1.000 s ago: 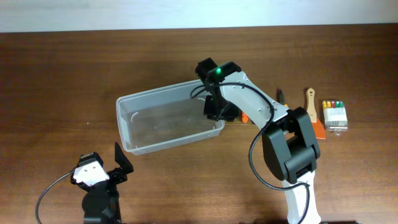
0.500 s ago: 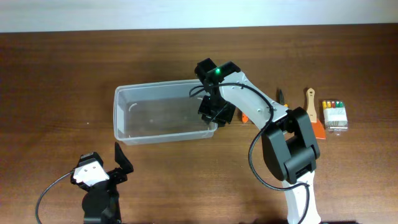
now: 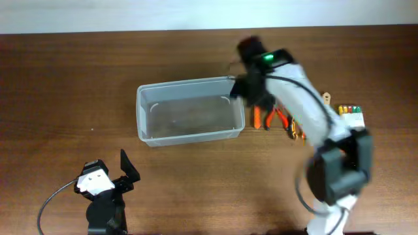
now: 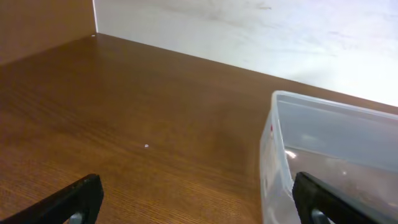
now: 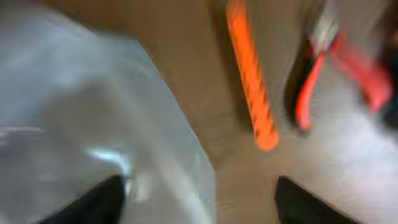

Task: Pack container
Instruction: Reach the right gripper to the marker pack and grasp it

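Observation:
The container (image 3: 189, 136) is a clear plastic bin, empty, lying square on the brown table at centre. It also shows in the left wrist view (image 4: 277, 143) and, blurred, in the right wrist view (image 5: 93, 112). My right gripper (image 3: 240, 89) is over the bin's far right corner. In its wrist view its fingers (image 5: 199, 202) are wide apart, with the bin's corner between them. My left gripper (image 3: 127, 168) is open and empty near the front left, and its wrist view (image 4: 199, 205) looks at the bin's left end.
An orange stick (image 3: 261, 117) and red-handled pliers (image 3: 282, 119) lie just right of the bin, and show blurred in the right wrist view (image 5: 252, 81). A wooden-handled scraper (image 3: 326, 99) and a small clear box of coloured bits (image 3: 351, 116) lie farther right.
The bin has turned from tilted to square and slid right. My right arm has swung up and to the right, uncovering the pliers. The left arm has not moved.

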You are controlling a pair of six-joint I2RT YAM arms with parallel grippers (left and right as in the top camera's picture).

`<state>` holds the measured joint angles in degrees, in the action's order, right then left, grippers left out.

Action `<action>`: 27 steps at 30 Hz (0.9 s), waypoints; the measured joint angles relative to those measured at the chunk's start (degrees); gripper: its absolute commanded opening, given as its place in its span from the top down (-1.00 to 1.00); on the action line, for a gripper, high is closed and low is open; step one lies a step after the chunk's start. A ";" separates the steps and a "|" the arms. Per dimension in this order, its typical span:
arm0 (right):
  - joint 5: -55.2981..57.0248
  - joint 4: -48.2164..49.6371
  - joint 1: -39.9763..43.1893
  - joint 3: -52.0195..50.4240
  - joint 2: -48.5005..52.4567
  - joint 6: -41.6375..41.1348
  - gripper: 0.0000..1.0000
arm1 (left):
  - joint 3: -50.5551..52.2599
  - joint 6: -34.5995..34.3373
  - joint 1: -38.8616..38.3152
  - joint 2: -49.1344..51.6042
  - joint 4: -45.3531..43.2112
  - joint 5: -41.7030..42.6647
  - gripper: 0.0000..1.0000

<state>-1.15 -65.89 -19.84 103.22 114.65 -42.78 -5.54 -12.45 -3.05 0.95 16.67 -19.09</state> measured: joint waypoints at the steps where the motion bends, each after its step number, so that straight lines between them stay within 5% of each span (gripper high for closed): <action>1: 0.50 1.27 0.79 0.22 -4.04 2.71 -0.68 | 0.00 0.00 0.00 0.00 0.00 -0.02 -0.99; 5: 1.79 -0.37 1.40 1.29 -13.55 7.32 -0.68 | 0.00 0.00 0.00 0.00 0.00 -0.02 -0.98; 9: 6.47 -0.59 3.37 1.49 -13.03 9.42 -0.97 | 0.00 0.00 0.00 0.00 0.00 -0.02 -0.99; 18: 16.72 3.10 34.07 2.78 -9.51 27.04 -0.97 | 0.00 0.00 0.00 0.00 0.00 0.00 -0.99; 23: 3.93 3.26 46.14 2.73 -1.07 40.09 -0.98 | 0.00 0.00 0.00 0.00 0.00 -0.02 -0.98; 27: -2.67 3.56 47.74 2.73 6.23 48.63 -0.98 | 0.00 0.00 0.00 0.00 0.00 -0.02 -0.98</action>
<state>-3.81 -62.33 27.90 105.95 120.88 5.85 -5.54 -12.45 -3.05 0.95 16.67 -19.11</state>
